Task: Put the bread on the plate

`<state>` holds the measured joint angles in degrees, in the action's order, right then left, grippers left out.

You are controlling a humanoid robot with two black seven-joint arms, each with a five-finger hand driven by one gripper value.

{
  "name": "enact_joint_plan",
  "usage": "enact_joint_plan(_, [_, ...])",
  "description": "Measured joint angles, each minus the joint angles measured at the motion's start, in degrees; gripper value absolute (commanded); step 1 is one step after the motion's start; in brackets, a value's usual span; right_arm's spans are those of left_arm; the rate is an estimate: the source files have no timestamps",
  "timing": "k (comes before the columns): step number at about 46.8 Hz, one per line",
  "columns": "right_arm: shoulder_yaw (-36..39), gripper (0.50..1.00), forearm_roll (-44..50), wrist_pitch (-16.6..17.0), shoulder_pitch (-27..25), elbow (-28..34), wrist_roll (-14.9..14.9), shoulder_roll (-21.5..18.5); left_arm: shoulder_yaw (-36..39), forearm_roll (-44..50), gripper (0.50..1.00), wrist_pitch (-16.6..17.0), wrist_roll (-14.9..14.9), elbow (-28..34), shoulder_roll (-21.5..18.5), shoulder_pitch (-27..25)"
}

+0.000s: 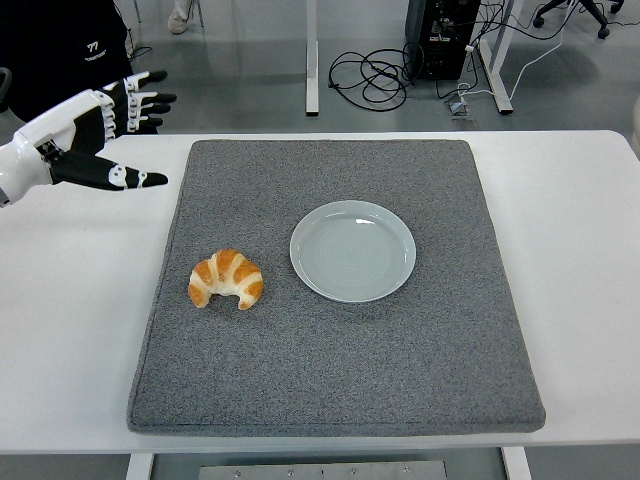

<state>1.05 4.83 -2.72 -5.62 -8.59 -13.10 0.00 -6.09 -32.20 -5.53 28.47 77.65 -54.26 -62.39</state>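
A golden croissant (226, 279) lies on the left part of the grey mat (340, 400). Just to its right sits an empty pale grey plate (353, 250), a small gap between them. My left hand (112, 130) hovers over the table's far left corner, well up and to the left of the croissant. Its fingers are spread and hold nothing. The right arm does not show.
The mat covers most of the white table (580, 250). A person in dark clothing (60, 50) stands at the top left, behind my hand. Cables (370, 75) and desk legs lie on the floor beyond the table.
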Motion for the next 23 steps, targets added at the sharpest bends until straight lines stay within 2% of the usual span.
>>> enact_joint_plan(16, [-0.05,1.000,0.00,0.00,-0.01,-0.02,0.00,0.00,0.91,-16.75,0.943,0.51,0.06,0.49,-0.39,-1.10])
enact_joint_plan(23, [-0.04,1.000,0.00,0.00,0.00,-0.02,0.00,0.00,0.89,-23.33,0.943,3.12,0.19,0.50,0.38,-0.55])
